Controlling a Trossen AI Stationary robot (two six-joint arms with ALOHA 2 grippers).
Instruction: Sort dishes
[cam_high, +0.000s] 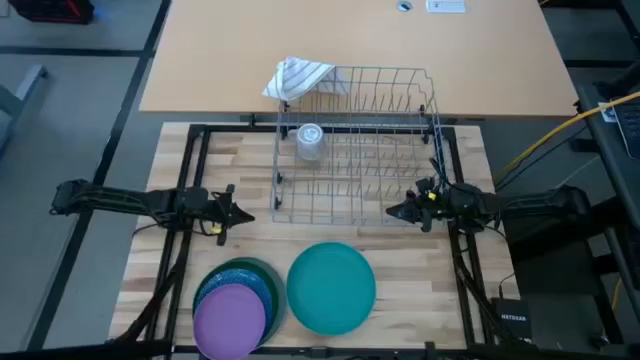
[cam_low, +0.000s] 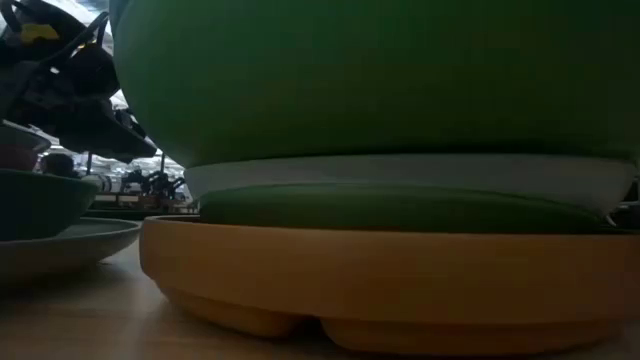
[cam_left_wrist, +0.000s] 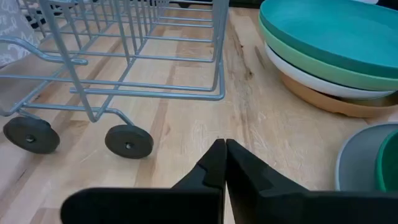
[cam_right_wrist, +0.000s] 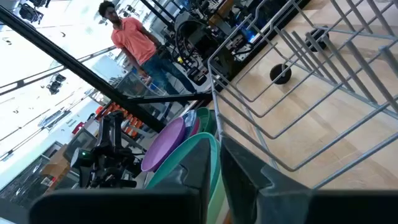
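Note:
Two stacks of dishes stand near the table's front edge: one topped by a large teal plate (cam_high: 330, 287), resting on green, white and tan plates (cam_low: 380, 270), and one topped by a purple plate (cam_high: 232, 318). Behind them is a wire dish rack (cam_high: 350, 150). My left gripper (cam_high: 235, 213) hovers shut over the wood by the rack's near left corner, touching nothing. My right gripper (cam_high: 395, 212) is at the rack's near right corner, its fingers holding nothing. My right gripper has nothing between its two fingers, which stand a narrow gap apart. The fingers come level from the table's right side. The rack stays on its feet on the table.
A small clear glass (cam_high: 310, 140) lies inside the rack at its far left, and a striped white cloth (cam_high: 298, 78) hangs over its far left corner. The rack's round feet (cam_left_wrist: 127, 140) rest on the wood. A person (cam_right_wrist: 134, 43) stands in the room beyond.

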